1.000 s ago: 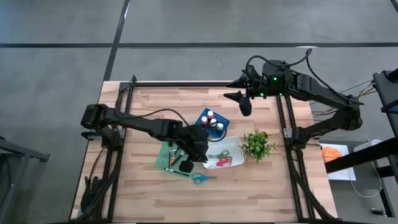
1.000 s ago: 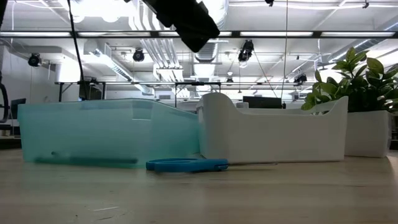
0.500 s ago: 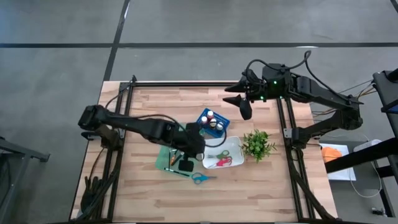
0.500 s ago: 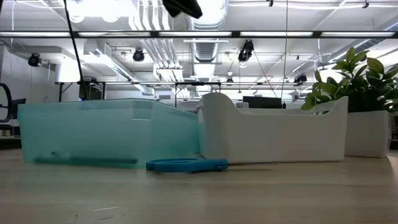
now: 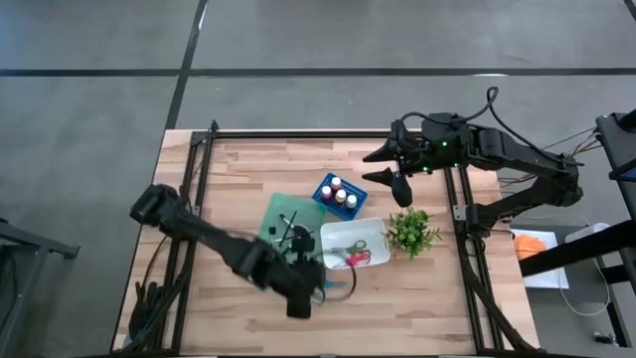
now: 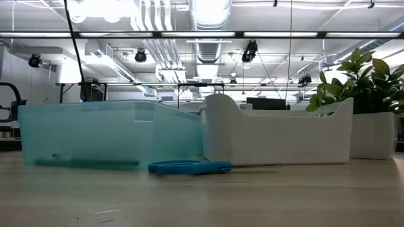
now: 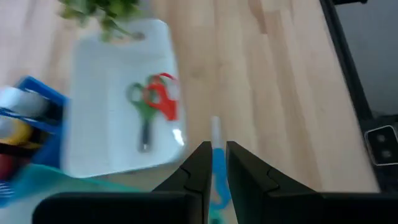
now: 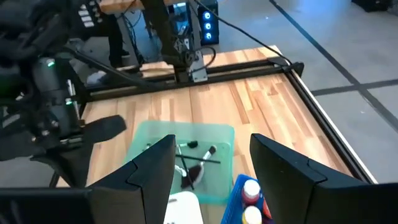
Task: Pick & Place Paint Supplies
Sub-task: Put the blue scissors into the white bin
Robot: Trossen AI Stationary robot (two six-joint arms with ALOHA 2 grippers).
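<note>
A pair of blue-handled scissors [image 6: 189, 166] lies flat on the wood near the table's near edge. My left gripper [image 7: 219, 163] hovers above them, fingers a narrow gap apart, and the blue handle [image 7: 217, 158] shows through that gap. In the high view the left gripper [image 5: 301, 293] covers most of the scissors. Red and green scissors [image 7: 154, 102] lie in the white tray [image 5: 348, 231]. Dark brushes [image 5: 290, 235] lie in the green tray [image 5: 283, 211]. Paint bottles [image 5: 339, 193] stand in the blue bin. My right gripper [image 5: 396, 179] waits half open above the far right of the table.
The leafy plant [image 5: 410, 231] stands in a white pot right of the white tray. The green tray [image 6: 110, 135] and the white tray [image 6: 278, 132] stand side by side just behind the blue scissors. Bare wood lies along the near edge and on the left.
My left gripper has swung from above the green tray toward the table's near edge. It has also risen out of the low view, and it now hangs over the blue scissors. My right gripper has drifted a little toward the plant.
</note>
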